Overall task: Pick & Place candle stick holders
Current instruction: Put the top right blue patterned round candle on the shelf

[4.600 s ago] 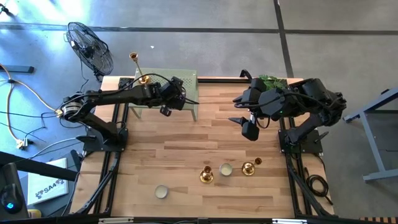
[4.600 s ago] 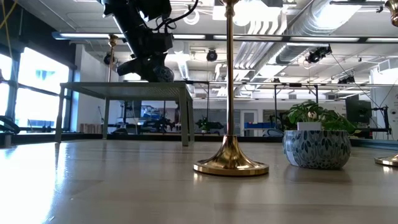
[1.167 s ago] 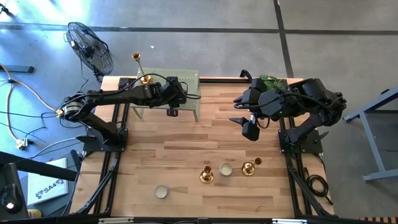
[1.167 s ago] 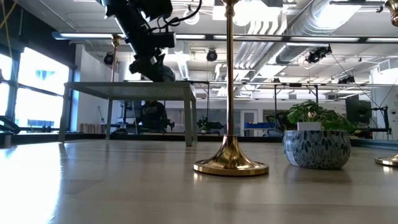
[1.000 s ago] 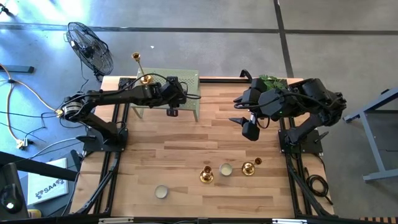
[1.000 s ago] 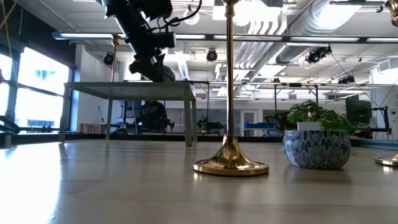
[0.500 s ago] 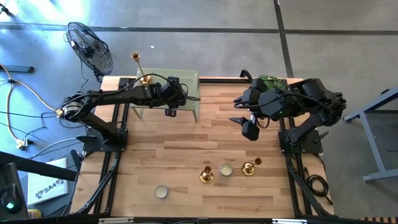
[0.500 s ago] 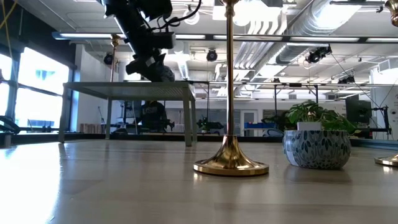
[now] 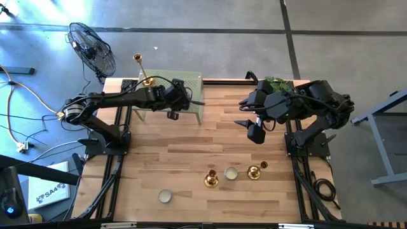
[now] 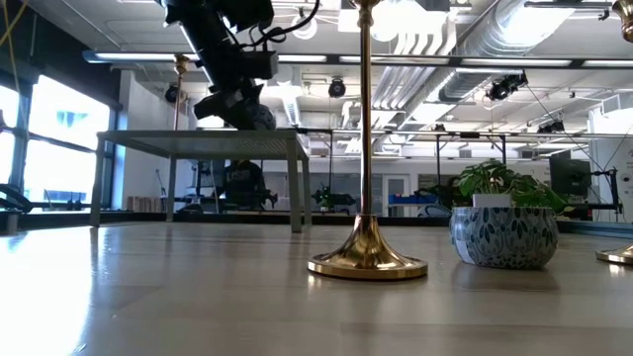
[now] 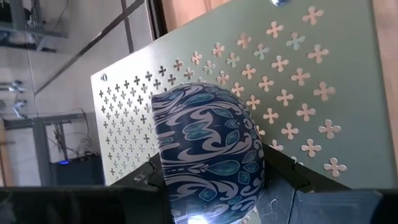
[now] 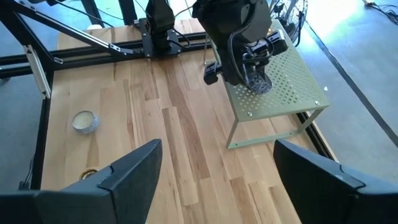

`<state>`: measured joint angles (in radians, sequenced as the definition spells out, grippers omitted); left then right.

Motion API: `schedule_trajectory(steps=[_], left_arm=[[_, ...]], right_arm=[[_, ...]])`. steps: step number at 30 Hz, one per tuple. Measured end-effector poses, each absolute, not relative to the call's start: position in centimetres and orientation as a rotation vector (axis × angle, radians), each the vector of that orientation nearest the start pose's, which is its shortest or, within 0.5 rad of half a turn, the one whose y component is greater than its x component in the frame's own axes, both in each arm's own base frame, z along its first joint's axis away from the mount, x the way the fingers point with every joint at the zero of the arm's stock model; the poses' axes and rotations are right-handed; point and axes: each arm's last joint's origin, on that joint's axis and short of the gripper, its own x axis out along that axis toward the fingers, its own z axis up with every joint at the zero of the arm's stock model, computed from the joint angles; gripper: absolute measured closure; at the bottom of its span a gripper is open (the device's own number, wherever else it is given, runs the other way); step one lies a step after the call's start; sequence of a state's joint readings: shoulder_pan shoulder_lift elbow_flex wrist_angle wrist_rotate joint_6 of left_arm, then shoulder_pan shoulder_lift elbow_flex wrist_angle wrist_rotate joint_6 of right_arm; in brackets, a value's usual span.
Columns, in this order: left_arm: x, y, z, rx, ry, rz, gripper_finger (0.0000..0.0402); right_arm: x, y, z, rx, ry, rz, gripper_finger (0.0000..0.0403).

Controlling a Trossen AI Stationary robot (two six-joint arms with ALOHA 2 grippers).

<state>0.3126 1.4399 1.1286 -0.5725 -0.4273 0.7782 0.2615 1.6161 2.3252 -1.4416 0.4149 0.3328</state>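
Far edge of the worktop, left of centre: a green perforated stand [image 9: 191,81] is here, its top punched with small cross-shaped holes.
Left hand: the left hand [image 12: 255,73] sits over the stand's top, fingers closed around a blue patterned pot [image 11: 208,155]; whether the pot touches the top is hard to tell.
Tall candle stick holder: the tall candle stick holder [image 9: 142,71] is upright on the stand's top, at its left end.
Other candle stick holders: two more tall candle stick holders [image 9: 211,179] [image 9: 255,171] stand upright toward the near edge, right of centre, with a small round tin [image 9: 231,173] between them.
Second tin: another round tin [image 9: 165,196] lies near the near edge, left of centre, well apart from the others.
Right hand: the right hand [image 9: 245,123] hangs above the worktop right of centre, fingers spread wide and holding nothing.
Far right corner: a leafy plant in a patterned planter [image 10: 504,235] stands here, partly under the right arm in the high view.
Floor beyond the far left corner: a black fan [image 9: 94,48].
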Motion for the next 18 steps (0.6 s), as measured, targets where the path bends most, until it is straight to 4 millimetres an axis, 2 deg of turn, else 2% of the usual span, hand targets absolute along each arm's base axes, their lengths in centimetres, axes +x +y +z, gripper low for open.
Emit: schedule_trajectory(steps=[11, 18], left_arm=[[27.84, 10.28, 27.41, 0.777, 1.141, 0.291, 0.0254], [28.04, 9.47, 27.35, 0.913, 1.193, 0.272, 0.0254]], right_arm=[[24.26, 5.28, 50.82, 0.069, 0.67, -0.263, 0.01], [24.24, 5.26, 50.81, 0.066, 0.671, -0.268, 0.01]])
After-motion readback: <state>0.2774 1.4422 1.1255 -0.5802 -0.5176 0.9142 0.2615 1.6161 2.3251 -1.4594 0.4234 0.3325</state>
